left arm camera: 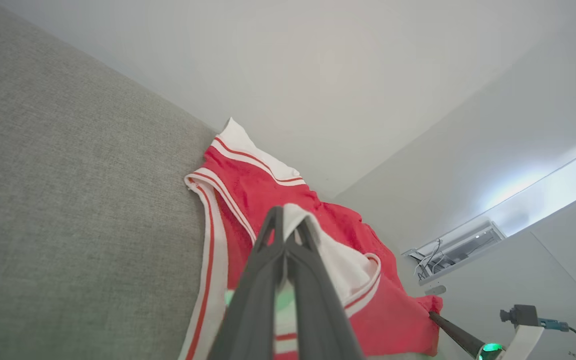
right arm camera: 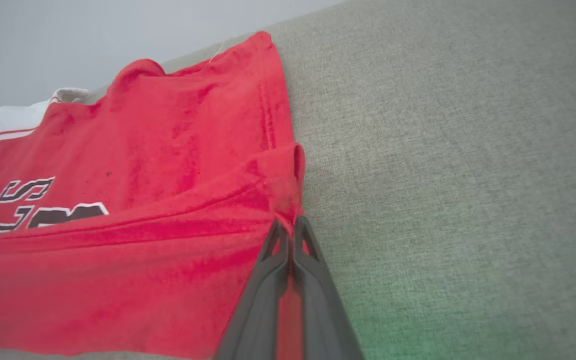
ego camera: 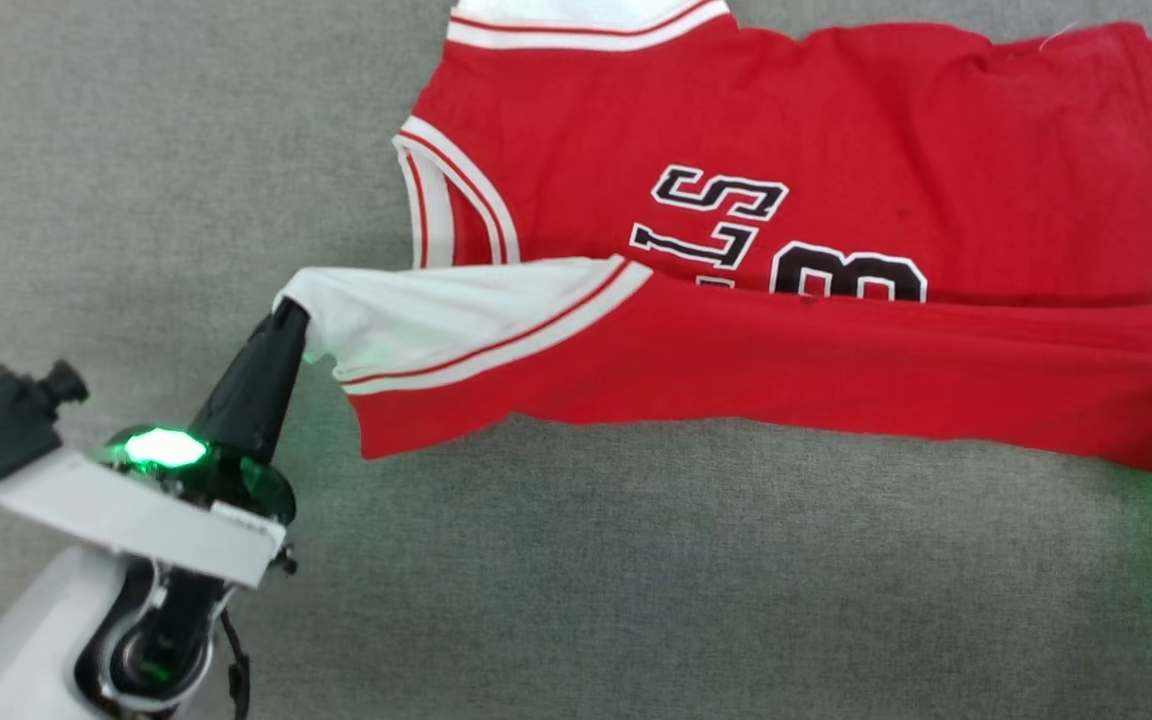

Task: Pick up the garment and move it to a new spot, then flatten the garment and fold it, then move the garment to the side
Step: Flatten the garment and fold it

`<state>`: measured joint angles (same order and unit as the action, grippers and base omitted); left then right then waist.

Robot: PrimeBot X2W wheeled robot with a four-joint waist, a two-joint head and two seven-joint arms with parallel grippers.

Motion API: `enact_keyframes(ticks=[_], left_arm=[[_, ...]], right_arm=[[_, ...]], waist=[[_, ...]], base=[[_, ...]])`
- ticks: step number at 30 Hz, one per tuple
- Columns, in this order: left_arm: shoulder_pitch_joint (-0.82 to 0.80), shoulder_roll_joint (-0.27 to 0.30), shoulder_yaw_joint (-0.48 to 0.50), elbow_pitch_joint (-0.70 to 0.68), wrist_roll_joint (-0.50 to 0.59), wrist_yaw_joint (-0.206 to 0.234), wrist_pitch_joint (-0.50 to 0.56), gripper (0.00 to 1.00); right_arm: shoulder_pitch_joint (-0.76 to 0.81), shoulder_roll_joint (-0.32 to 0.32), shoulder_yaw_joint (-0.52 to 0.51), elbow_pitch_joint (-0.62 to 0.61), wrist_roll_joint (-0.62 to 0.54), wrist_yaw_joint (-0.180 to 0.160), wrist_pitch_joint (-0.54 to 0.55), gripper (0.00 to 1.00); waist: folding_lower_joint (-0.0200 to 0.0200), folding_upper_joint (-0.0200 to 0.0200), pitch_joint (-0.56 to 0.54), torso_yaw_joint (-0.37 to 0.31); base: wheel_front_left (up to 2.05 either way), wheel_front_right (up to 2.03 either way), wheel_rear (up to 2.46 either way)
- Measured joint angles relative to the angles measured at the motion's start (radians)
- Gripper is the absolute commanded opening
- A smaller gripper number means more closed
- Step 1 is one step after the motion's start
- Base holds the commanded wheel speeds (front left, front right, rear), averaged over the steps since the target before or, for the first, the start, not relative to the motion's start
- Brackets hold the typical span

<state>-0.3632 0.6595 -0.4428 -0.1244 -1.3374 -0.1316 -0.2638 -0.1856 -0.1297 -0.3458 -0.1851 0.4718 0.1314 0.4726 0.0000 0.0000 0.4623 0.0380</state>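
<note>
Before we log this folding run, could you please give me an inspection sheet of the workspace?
Surface: grey fabric, garment lying on it.
Job's things: garment, near edge drawn over part of the lettering.
Clutter: nothing seen.
Grippers: left gripper shut on white sleeve; right gripper shut on red hem corner.
Cables: black cable behind left gripper.
Surroundings: pale wall; fixture with loose wires.

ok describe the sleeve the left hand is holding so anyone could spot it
On the grey fabric surface lies a red jersey, its near edge folded over the lettering. At that fold's left end, the left hand pinches a white sleeve. Unlike the other white sleeve at the far edge, it is stretched to a point.
</note>
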Motion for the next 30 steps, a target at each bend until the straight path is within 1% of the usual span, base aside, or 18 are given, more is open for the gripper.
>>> enact_keyframes(ticks=[4, 12, 14, 20, 21, 22, 23, 24, 25, 26, 27, 30], left_arm=[[-0.054, -0.014, -0.018, 0.080, 0.017, 0.000, 0.000, 0.00], [-0.142, 0.005, -0.106, 0.266, 0.116, 0.000, 0.000, 0.00], [-0.165, 0.009, -0.127, 0.292, 0.141, 0.000, -0.001, 0.00], [-0.201, 0.011, -0.167, 0.332, 0.156, 0.000, -0.002, 0.00], [-0.206, 0.016, -0.182, 0.338, 0.159, 0.000, -0.002, 0.16], [-0.210, 0.022, -0.202, 0.345, 0.160, 0.000, -0.002, 0.60], [-0.216, 0.028, -0.220, 0.352, 0.165, 0.000, -0.002, 1.00], [-0.222, 0.030, -0.229, 0.358, 0.165, 0.000, -0.002, 1.00], [-0.228, 0.032, -0.237, 0.363, 0.159, 0.000, -0.002, 1.00], [-0.234, 0.041, -0.247, 0.367, 0.158, 0.000, -0.001, 1.00], [-0.238, 0.053, -0.257, 0.369, 0.157, 0.000, -0.001, 1.00], [-0.253, 0.104, -0.299, 0.370, 0.150, 0.000, 0.001, 1.00]], right_arm=[[-0.037, 0.004, 0.007, 0.065, -0.018, 0.000, -0.036, 0.00], [-0.094, -0.009, 0.072, 0.165, -0.064, 0.000, -0.115, 0.00], [-0.109, -0.013, 0.087, 0.183, -0.070, 0.000, -0.129, 0.00], [-0.129, -0.023, 0.106, 0.217, -0.079, 0.000, -0.162, 0.00], [-0.129, -0.025, 0.111, 0.222, -0.082, 0.000, -0.170, 0.00], [-0.129, -0.028, 0.115, 0.228, -0.085, 0.000, -0.178, 0.00], [-0.129, -0.029, 0.116, 0.232, -0.087, 0.000, -0.185, 0.23], [-0.129, -0.029, 0.116, 0.235, -0.090, 0.000, -0.192, 0.42], [-0.128, -0.029, 0.116, 0.237, -0.095, 0.000, -0.197, 0.69], [-0.126, -0.028, 0.116, 0.238, -0.097, 0.000, -0.200, 0.95], [-0.124, -0.029, 0.117, 0.236, -0.102, 0.000, -0.204, 1.00], [-0.106, -0.031, 0.122, 0.225, -0.107, 0.000, -0.209, 1.00]], waist=[[0.0001, 0.0000, 0.024, -0.004], [0.0001, 0.0000, 0.072, -0.017], [0.0001, 0.0000, 0.080, -0.020], [0.0001, 0.0000, 0.084, -0.023], [0.0000, 0.0001, 0.081, -0.023], [0.0001, 0.0000, 0.077, -0.023], [0.0001, 0.0000, 0.073, -0.023], [0.0000, 0.0000, 0.067, -0.022], [0.0000, 0.0000, 0.061, -0.022], [0.0000, 0.0000, 0.054, -0.021], [0.0000, 0.0000, 0.047, -0.020], [0.0000, 0.0000, 0.023, -0.018]], base=[[0.00, 0.00, 0.00], [0.00, 0.00, 0.00], [0.00, 0.00, 0.00], [0.00, 0.00, 0.00], [0.00, 0.00, 0.00], [0.00, 0.00, 0.00], [0.00, 0.00, 0.00], [0.00, 0.00, 0.00], [0.00, 0.00, 0.00], [0.00, 0.00, 0.00], [0.00, 0.00, 0.00], [0.00, 0.00, 0.00]])
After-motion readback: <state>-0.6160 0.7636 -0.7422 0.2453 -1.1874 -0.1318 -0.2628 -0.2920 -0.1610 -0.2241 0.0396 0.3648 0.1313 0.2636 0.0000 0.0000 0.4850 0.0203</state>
